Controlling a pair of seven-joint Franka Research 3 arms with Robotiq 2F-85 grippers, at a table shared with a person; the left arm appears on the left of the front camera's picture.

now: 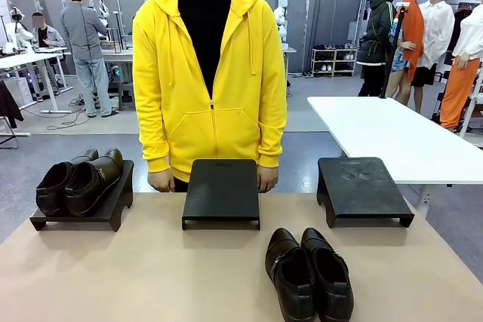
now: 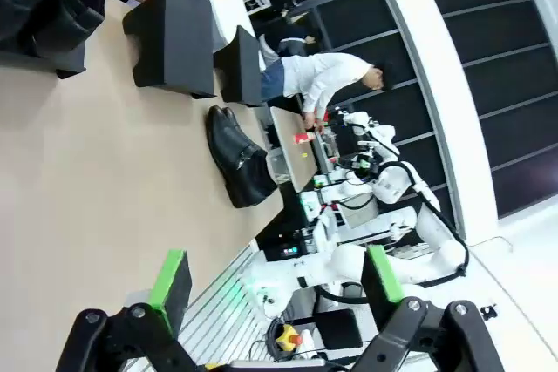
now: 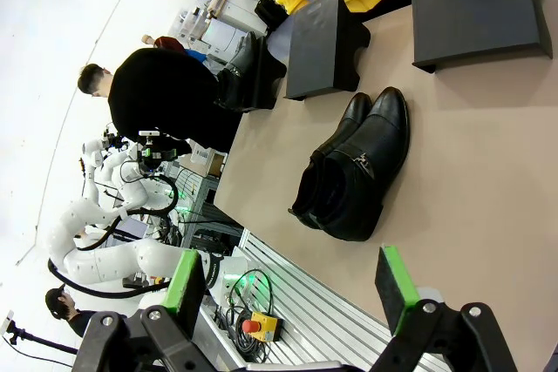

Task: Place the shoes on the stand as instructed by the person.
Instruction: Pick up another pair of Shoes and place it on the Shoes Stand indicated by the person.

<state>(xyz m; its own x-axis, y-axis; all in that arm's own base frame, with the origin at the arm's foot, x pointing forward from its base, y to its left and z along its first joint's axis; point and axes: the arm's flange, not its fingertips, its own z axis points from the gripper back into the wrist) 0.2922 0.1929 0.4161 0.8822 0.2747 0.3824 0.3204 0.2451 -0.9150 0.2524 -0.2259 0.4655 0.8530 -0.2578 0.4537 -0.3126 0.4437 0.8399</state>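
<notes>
Front view: table (image 1: 151, 277); person (image 1: 209, 88) behind it, not pointing. One pair of shoes (image 1: 79, 182) sits on the left stand (image 1: 117, 203). Left gripper (image 2: 275, 280) and right gripper (image 3: 288, 283) gape, empty; loose pair (image 3: 353, 167) ahead of right gripper, well apart. Risk: picking a stand unprompted; glossy leather slipping.

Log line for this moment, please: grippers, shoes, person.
left gripper open, empty | right gripper open, empty | one shoe pair on left stand | other shoe pair on table | person behind middle stand
</notes>
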